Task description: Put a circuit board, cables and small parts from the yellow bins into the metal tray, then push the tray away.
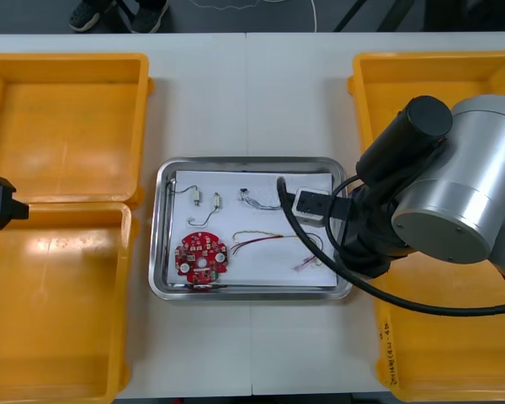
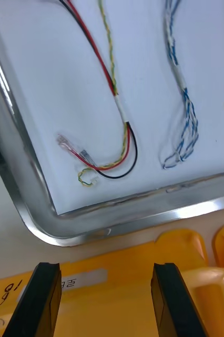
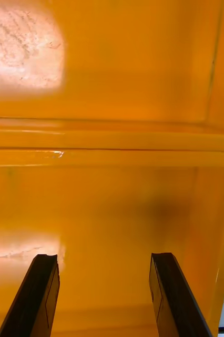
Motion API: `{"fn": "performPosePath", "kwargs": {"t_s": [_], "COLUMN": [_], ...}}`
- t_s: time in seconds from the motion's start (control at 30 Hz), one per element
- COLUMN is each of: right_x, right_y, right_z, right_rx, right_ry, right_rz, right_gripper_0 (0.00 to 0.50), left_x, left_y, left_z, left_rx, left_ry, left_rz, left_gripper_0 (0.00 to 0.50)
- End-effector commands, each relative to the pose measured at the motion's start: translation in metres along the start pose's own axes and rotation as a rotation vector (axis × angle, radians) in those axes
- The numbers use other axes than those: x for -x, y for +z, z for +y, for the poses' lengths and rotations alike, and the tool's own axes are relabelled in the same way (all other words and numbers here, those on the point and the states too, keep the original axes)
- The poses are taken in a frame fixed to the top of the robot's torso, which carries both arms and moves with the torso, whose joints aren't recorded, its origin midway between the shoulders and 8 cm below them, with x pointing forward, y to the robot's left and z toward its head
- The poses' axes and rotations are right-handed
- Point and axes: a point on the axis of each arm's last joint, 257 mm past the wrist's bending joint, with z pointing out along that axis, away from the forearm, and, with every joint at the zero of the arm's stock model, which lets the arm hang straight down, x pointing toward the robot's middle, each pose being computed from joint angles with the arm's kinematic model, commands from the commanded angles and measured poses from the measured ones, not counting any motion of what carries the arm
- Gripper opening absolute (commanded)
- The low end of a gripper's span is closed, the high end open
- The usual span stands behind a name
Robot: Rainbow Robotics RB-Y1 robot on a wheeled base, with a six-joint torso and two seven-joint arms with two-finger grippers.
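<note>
Right wrist view: right tool (image 2: 104,274) spread above bin's (image 2: 188,253) illegible label (image 2: 78,278); left tool (image 3: 104,263) spread.

Light table (image 1: 198,109), centre seam (image 1: 247,101), dark floor (image 1: 269,17) beyond

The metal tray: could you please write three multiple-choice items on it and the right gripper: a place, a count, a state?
1. Where in the metal tray does the circuit board lie?
A. Near left corner. B. Far right corner. C. Centre.
2. How many circuit boards does it hold?
A. One. B. Two. C. Three.
3. The right gripper is:
A. Shut, empty. B. Open, empty. C. Shut on the board.
1 A: it sits there. 2 A: one red disc shows. 3 B: its fingers stand apart, nothing between. The left gripper hangs open over a yellow bin.
</note>
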Motion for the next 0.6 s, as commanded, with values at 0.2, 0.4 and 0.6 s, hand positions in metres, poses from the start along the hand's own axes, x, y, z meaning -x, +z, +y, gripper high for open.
{"fn": "performPosePath", "kwargs": {"t_s": [0.2, 0.4, 0.6], "right_x": [0.039, 0.062, 0.08], "right_y": [-0.008, -0.005, 0.0], "right_z": [0.027, 0.041, 0.055], "right_rx": [0.002, -0.003, -0.003], "right_ry": [-0.197, -0.267, -0.312], "right_rz": [-0.051, -0.077, -0.096], "right_gripper_0": [0.5, 0.5, 0.5], "left_x": [-0.016, -0.024, -0.028], "left_y": [-0.017, -0.016, -0.015], "left_z": [0.025, 0.035, 0.037], "left_rx": [0.073, 0.087, 0.092], "left_ry": [0.085, 0.064, 0.061], "left_rz": [-0.013, 0.0, 0.009], "left_gripper_0": [0.5, 0.5, 0.5]}}
